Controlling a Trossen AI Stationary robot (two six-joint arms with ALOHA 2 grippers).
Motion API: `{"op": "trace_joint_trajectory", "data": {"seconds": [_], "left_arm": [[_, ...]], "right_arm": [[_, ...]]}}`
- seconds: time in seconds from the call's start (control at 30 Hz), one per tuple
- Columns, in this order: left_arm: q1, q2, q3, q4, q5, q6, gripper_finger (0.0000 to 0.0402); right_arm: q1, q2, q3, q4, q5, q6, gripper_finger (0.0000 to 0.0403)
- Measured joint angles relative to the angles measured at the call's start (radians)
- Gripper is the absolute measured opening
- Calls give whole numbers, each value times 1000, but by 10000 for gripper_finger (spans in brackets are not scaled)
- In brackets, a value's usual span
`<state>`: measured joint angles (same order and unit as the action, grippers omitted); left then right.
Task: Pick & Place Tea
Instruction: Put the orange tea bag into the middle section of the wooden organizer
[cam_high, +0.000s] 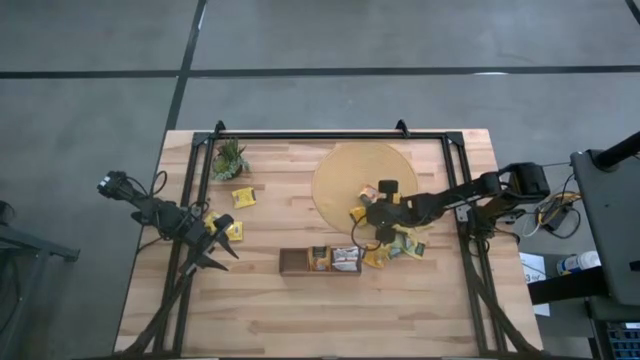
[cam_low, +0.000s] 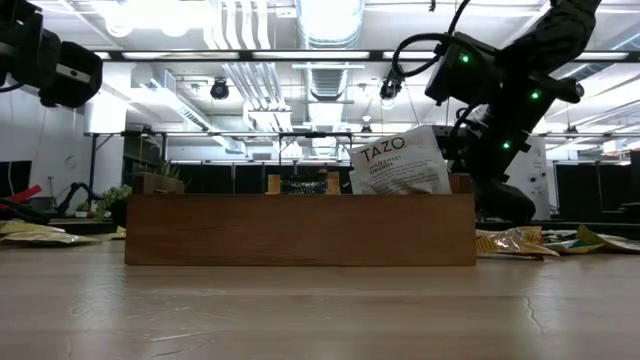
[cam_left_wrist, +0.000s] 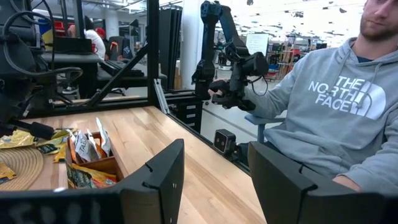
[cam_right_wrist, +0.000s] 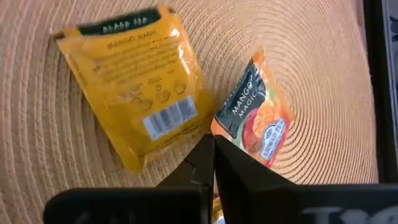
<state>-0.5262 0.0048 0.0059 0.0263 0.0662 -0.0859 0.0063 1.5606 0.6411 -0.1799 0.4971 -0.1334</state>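
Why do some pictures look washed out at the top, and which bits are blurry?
Low view: ceiling lights glare white, and the wooden tray stands dark against them. Left wrist view: the end effector's fingers are soft, being so close. Right wrist view: the tea sachets are evenly lit and sharp.

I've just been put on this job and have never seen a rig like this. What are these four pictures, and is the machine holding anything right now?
It is a robot with two dark arms at a wooden table. One picture looks straight down, one looks level across the tabletop, and two come from cameras on the wrists. On the table lie a round mat, a brown tray holding some tea sachets, loose sachets and a small plant. The right pincer is shut where a yellow sachet and an orange sachet meet; I cannot tell whether it nipped one. The left pincer is open and empty over the table's left side.
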Motion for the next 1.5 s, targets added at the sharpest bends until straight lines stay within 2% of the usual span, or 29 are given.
{"op": "trace_joint_trajectory", "data": {"seconds": [0.33,0.67,0.87,1.07,1.37,1.5], "left_arm": [[0,0,0,0,0,0,171],[0,0,0,0,0,0,171],[0,0,0,1,0,0,171],[0,0,0,1,0,0,171],[0,0,0,1,0,0,171],[0,0,0,1,0,0,171]], "right_arm": [[24,-117,77,0,3,106,8],[157,-332,74,11,-6,183,8],[227,-395,74,103,-160,193,8],[250,-376,74,238,-281,178,8],[249,-254,75,507,-445,179,8],[249,-194,115,513,-475,191,8]]}}
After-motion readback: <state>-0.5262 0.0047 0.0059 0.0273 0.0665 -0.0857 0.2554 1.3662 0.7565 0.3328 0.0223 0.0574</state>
